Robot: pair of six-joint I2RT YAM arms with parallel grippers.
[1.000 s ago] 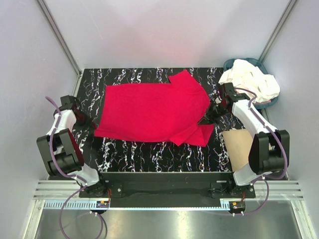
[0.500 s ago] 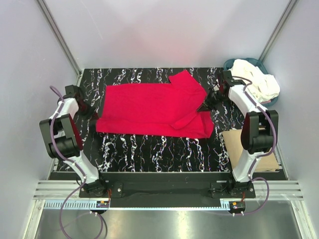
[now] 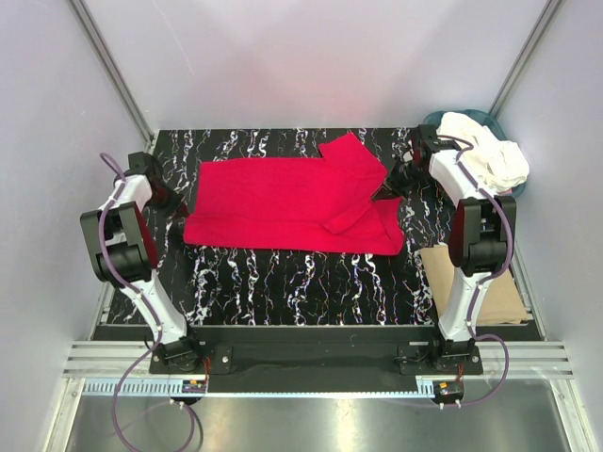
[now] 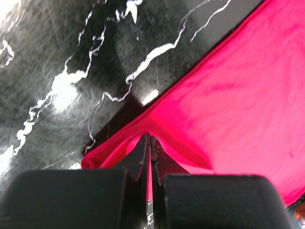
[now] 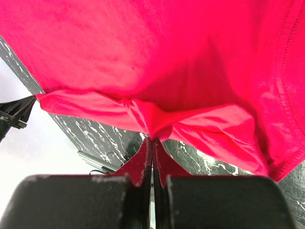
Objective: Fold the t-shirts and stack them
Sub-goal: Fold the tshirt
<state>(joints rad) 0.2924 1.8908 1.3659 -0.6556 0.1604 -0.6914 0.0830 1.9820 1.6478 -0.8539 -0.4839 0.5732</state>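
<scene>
the red t-shirt point(image 3: 283, 202) lies spread across the far half of the black marbled desk point(image 3: 283, 282), its long side running left to right, with one sleeve pointing toward the back edge and a fold of cloth doubled over near its right end. the left end effector point(image 4: 149, 139) is pinched fully closed on the shirt's left edge — its wrist view shows a small peak of red cloth caught between the tips, the rest lying flat. the right end effector point(image 5: 152, 141) is likewise clamped tight on the shirt's right edge, where the fabric gathers into a bunched ridge. cream-white t-shirts point(image 3: 485, 158) sit heaped in the teal basket point(image 3: 435, 121) at the far right corner — how many is hard to tell from the pile. a tan cardboard sheet point(image 3: 431, 273) lies flat at the near right of the desk, partly under the right arm.
</scene>
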